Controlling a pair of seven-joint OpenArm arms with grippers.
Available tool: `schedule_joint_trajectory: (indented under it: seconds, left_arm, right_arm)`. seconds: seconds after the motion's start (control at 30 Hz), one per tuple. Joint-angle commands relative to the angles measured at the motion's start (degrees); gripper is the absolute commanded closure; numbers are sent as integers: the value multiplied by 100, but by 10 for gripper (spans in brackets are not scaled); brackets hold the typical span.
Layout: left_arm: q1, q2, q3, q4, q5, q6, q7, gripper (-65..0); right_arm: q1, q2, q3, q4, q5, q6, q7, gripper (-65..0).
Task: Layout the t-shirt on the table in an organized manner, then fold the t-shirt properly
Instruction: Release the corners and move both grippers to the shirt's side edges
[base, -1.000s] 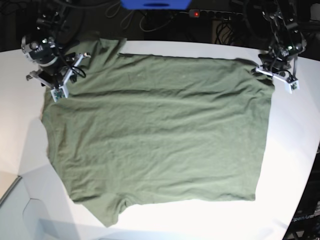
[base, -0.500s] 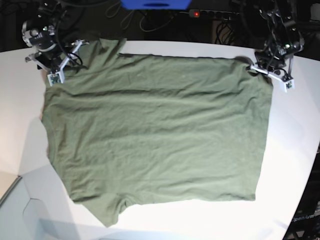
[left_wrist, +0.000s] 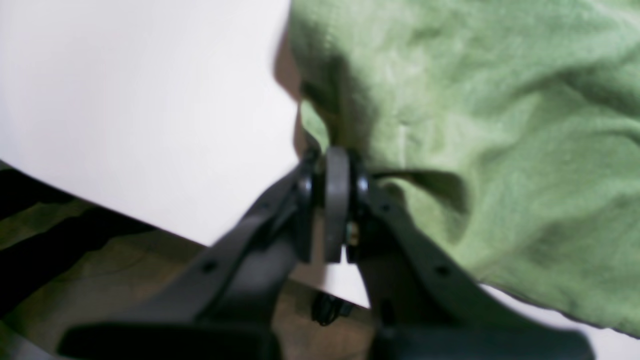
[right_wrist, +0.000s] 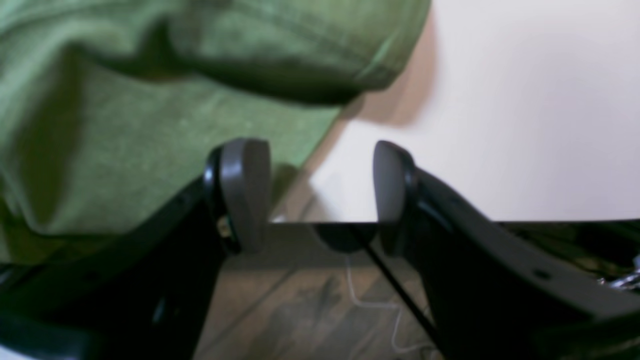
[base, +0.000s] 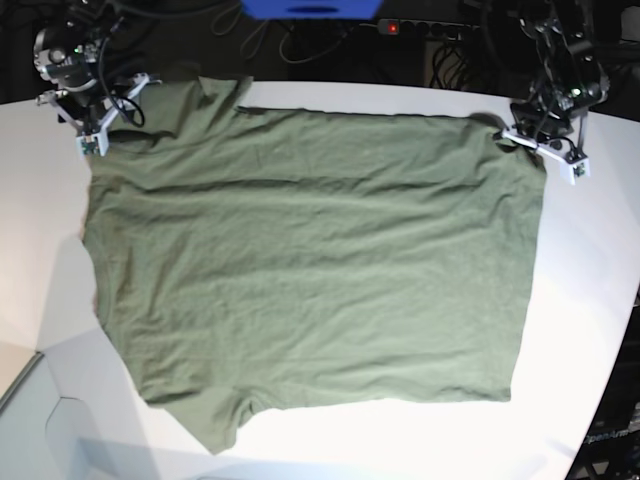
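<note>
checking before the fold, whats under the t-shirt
Only the white table shows around the t-shirt, which lies spread flat on it. Whatever the cloth covers cannot be seen.

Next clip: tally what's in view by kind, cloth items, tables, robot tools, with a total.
Cloth items: 1, the t-shirt, olive green, spread flat.
Tables: 1, the table, white.
Robot tools: 2, the left tool shut on the t-shirt's corner, and the right tool open and holding nothing.
Total: 4
</note>
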Motion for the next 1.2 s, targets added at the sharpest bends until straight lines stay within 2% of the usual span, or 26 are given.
schedule_joint_trajectory:
  seconds: [0.0,0.37,0.47,0.57,0.83,0.93,1.03,1.17]
  left_arm:
    - [-19,-62,-13,113,-15,-18,-70,-2]
    - [-1,-71,-31,121,-15,-18,-70,-2]
    - [-1,-71,-22,121,-15,-18,-70,-2]
    - [-1,-71,-40,130,-15,-18,-70,-2]
    - [7,-44,-66,842,-15,-18,-17,-2]
    - [7,-44,-66,939,-15,-18,-8,-2]
    - [16,-44,-75,974,-15,-18,-8,-2]
    - [43,-35,-216,974,-15,-18,-17,-2]
  right_arm:
    - [-10,23,6,-23,43,-23,59,-332]
    - [-133,-47,-47,-348,52,-23,59,-314]
    - [-142,-47,-47,-366,52,-23,59,-209]
    - [-142,-47,-38,-366,52,-23,59,0]
    - [-72,-47,15,180,78,-23,85,0]
    - [25,-56,23,549,342,-23,68,0]
    - [183,-56,252,716,579,-23,68,0]
    - [517,-56,577,716,597,-23,59,0]
